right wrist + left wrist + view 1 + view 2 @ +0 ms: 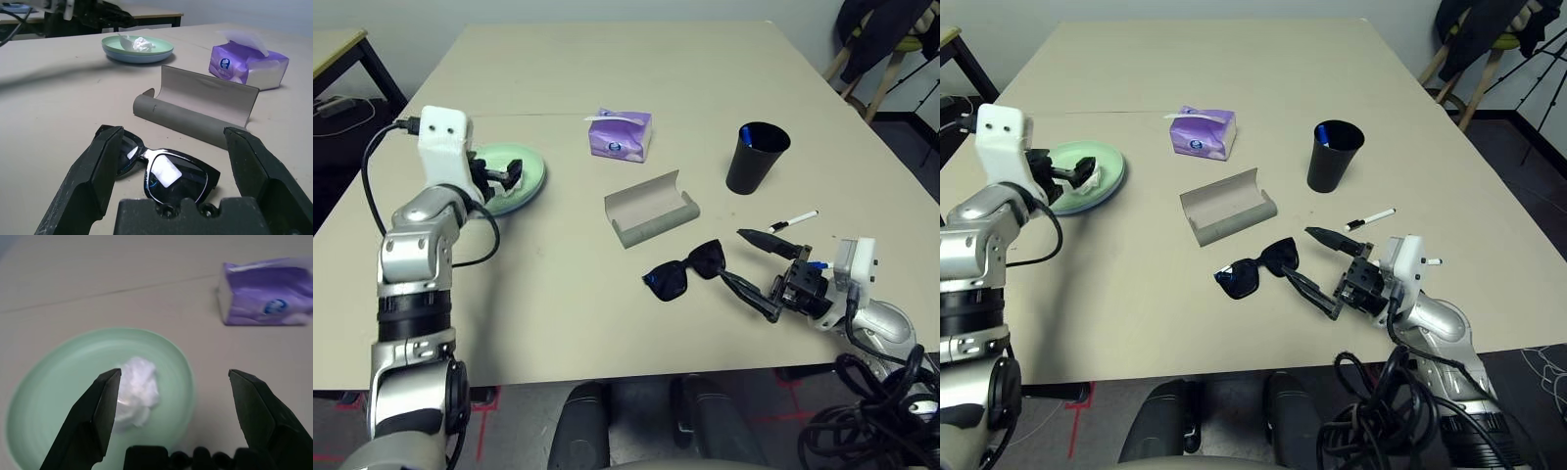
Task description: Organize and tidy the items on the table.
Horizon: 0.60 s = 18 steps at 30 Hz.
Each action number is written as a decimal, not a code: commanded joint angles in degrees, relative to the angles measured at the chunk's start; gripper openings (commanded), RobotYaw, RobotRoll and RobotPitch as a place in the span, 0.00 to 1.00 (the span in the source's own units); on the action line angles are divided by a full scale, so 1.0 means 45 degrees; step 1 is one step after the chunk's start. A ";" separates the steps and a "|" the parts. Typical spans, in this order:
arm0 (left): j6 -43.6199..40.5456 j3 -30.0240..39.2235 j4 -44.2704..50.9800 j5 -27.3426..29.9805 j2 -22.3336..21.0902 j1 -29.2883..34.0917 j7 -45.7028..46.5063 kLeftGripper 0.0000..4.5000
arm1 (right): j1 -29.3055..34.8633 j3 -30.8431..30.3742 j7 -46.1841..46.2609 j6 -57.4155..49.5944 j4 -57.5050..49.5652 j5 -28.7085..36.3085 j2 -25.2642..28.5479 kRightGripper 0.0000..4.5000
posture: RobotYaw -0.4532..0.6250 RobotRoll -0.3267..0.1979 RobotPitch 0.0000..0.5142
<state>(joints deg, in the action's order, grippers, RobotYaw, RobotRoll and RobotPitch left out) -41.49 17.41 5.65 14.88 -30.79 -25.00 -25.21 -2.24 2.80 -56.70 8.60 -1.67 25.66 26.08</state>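
My left gripper (174, 373) hangs open just above a crumpled white tissue (139, 389), which lies on a pale green plate (530, 171). That plate is stacked on a pale blue plate (132, 57) at the left of the table (558, 294). My right gripper (732, 255) is open low over the table near the front right. Its fingers point at the black sunglasses (685, 271), which lie folded shut just ahead of it. Beyond them is the grey glasses case (651, 211), lid open. A thin white pen (795, 219) lies near the black cup (756, 157).
A purple tissue box (621, 133) sits behind the case. A dark-legged side table (333, 49) stands off the far left. A chair with dark clothing (891, 39) is at the back right. Black cables (871, 411) bunch below my right arm.
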 commanded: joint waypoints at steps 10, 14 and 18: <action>-0.1388 0.0794 0.4069 0.3461 0.0691 0.3587 -0.0745 0.99 | -0.1269 -0.0067 -0.1034 0.0680 0.1856 -0.0191 -0.0041 1.00 | 0.50 0.62 0.17; -0.1520 0.0741 0.4936 0.4081 0.0783 0.4346 -0.0693 0.99 | -0.1494 -0.0086 -0.1259 0.0862 0.2247 -0.0243 -0.0069 1.00 | 0.53 0.62 0.16; -0.0925 0.0489 0.5522 0.4406 0.0501 0.5052 -0.1366 0.99 | -0.1580 -0.0103 -0.1409 0.0931 0.2413 -0.0256 -0.0074 1.00 | 0.53 0.62 0.16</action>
<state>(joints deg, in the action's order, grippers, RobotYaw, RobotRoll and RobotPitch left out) -46.94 20.43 28.85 33.79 -27.80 -3.29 -29.97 -9.14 2.71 -62.51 12.19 8.51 24.97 25.81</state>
